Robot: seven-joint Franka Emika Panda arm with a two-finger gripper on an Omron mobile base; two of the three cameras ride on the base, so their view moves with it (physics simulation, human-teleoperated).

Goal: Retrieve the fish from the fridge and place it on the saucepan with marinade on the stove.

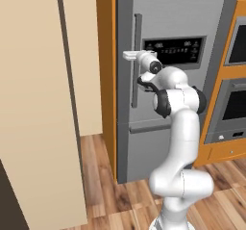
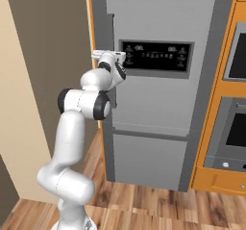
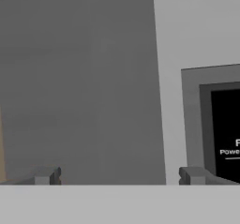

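The big grey fridge (image 1: 168, 17) stands right in front of the robot, and its door is shut. The fridge has a long bar handle (image 1: 137, 60) that runs up and down near its left edge. Just to the right of the handle is a black panel (image 1: 175, 51) with small white signs on it.

The white arm reaches up and forward to the fridge door. The gripper (image 1: 127, 56) is at the handle, about halfway up the bar, and level with the black panel. From the left side it looks as if the gripper is touching the bar or just beside it. I cannot tell which.

In the hand view the two fingertips (image 3: 47, 175) stand far apart, one at each side. So the gripper (image 3: 119, 176) is wide open, and it holds nothing. Between the fingertips is the darker grey strip of the handle (image 3: 84, 78). The lighter door and the edge of the black panel (image 3: 227, 124) are to the right.

To the right of the fridge are ovens (image 1: 235, 104) with black windows, set in orange cupboards (image 1: 106, 56). A tall cream wall (image 1: 33, 104) stands to the left. The floor (image 1: 120, 200) is brown wood.
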